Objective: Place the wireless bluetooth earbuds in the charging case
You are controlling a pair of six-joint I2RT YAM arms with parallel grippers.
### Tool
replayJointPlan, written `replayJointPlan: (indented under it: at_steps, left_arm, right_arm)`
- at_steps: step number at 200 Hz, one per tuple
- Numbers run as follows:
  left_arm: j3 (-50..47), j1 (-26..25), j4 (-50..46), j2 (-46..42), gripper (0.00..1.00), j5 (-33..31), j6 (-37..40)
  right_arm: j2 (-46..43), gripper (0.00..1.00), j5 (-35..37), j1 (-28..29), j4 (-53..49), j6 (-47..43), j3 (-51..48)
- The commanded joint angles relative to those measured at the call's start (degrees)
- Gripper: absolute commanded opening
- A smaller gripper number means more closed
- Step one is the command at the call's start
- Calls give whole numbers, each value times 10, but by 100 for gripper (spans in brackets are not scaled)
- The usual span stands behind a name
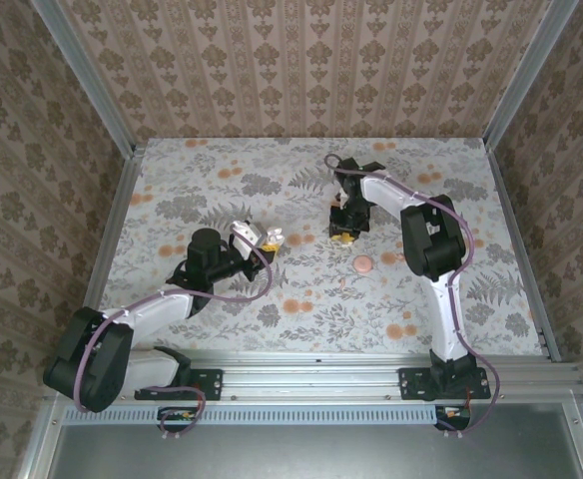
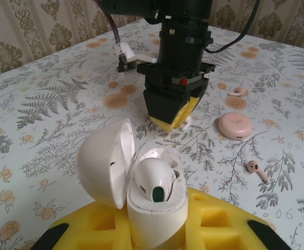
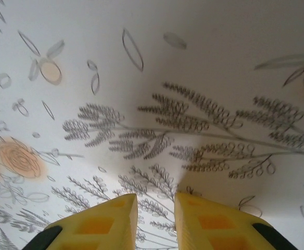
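Note:
My left gripper is shut on the white charging case, held upright between the yellow pads with its lid swung open to the left. One white earbud sits in the case. In the top view the case is left of centre. My right gripper points straight down at the cloth, its fingers a narrow gap apart with only cloth showing between them. A small white piece peeks out beside its tips. A pale loose earbud lies on the cloth.
A round pinkish disc lies right of the right gripper, also seen from above as a disc. A small pinkish ring-like piece lies farther back. Patterned walls and metal rails enclose the flowered table.

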Motion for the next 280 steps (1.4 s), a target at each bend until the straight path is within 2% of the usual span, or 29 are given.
replayJointPlan:
  at_steps: [1,106,136,158,184,205,280]
  left_arm:
    - [7,2,8,-10,10,14,7]
    - [8,-4,8,-12,10,13,7]
    - [9,-5,8,-10,10,12,8]
    - [9,-5,5,-13,10,7,12]
    - [8,-4,3,-18,10,-1,14]
    - [10,-4,3,-17,10,2,13]
    - [8,-4,1,-21,10,-5,17]
  right_arm:
    - [-4,26,5,5,-42,-22,-16]
    - [-76,27,15,26,-48,-33,-62]
    - [-127,27,44,19,-40,32,-72]
    - [-160,27,73,7,-45,111,-97]
    - [-187,30,62,-3,-4,180,-144]
    - [-175,31,57,-8,12,201,-157]
    - [-112,32,50,-7,24,190,-136]
